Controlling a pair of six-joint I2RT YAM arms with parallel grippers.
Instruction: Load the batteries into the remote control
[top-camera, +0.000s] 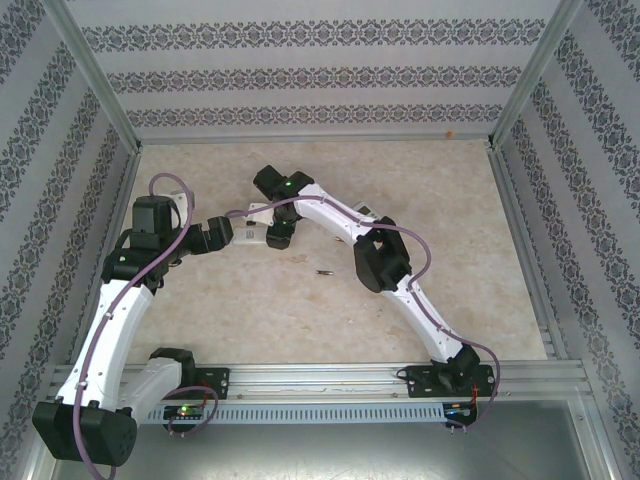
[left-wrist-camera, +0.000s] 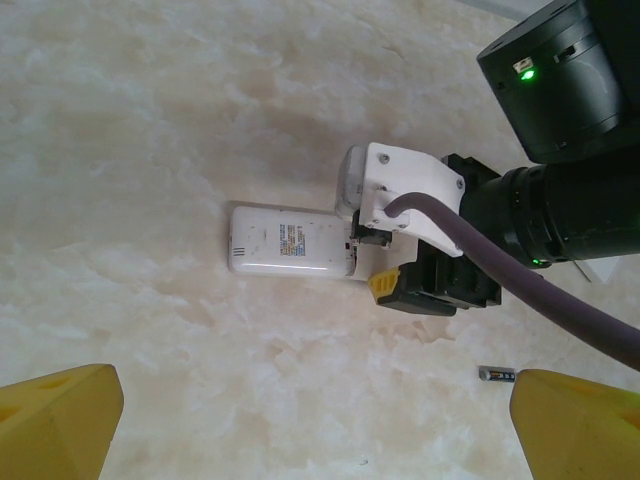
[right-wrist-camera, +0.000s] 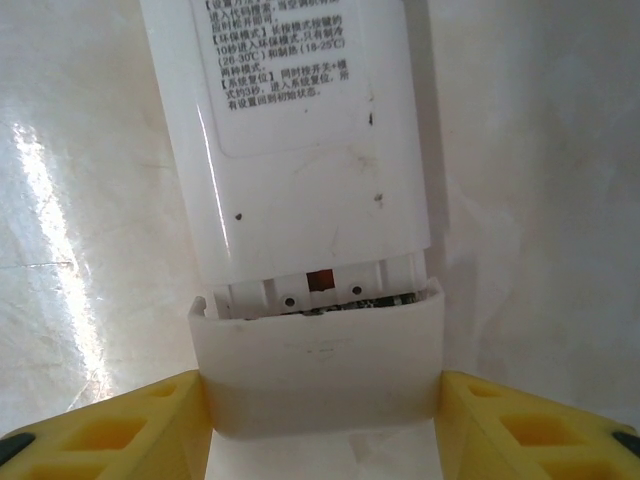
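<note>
Two batteries lie on their sides on the table (top-camera: 300, 330), one partly hidden by the right arm, the other nearer the arm bases than the remote is. From the left wrist it shows as a small dark cylinder (left-wrist-camera: 497, 374) just beside the right yellow fingertip and well apart from the remote.

Beyond it, the left gripper (top-camera: 222, 234) points toward the right one across the table's middle. Its yellow fingers (left-wrist-camera: 60, 420) stand wide apart, released, with nothing between them. It hangs over bare tabletop, short of the remote.

The white remote (left-wrist-camera: 290, 252) lies flat on its face, its labelled back up, between the two grippers. Its far end points at the left gripper and the other end sits under the right gripper (left-wrist-camera: 400, 290).

Close up, the right gripper (right-wrist-camera: 320, 425) grasps the cover (right-wrist-camera: 320, 370) of the battery bay. One yellow finger (right-wrist-camera: 150, 420) presses against the cover's left side and the other against its right. The cover is slid partway off the end of the remote (right-wrist-camera: 310, 150), so a narrow strip of the bay shows between the two. Small holes and a brownish square sit in that strip. Whether any battery lies inside cannot be told.

From above, the right gripper (top-camera: 277, 234) sits farther back than the nearer battery, touching the remote's end (top-camera: 250, 236).
</note>
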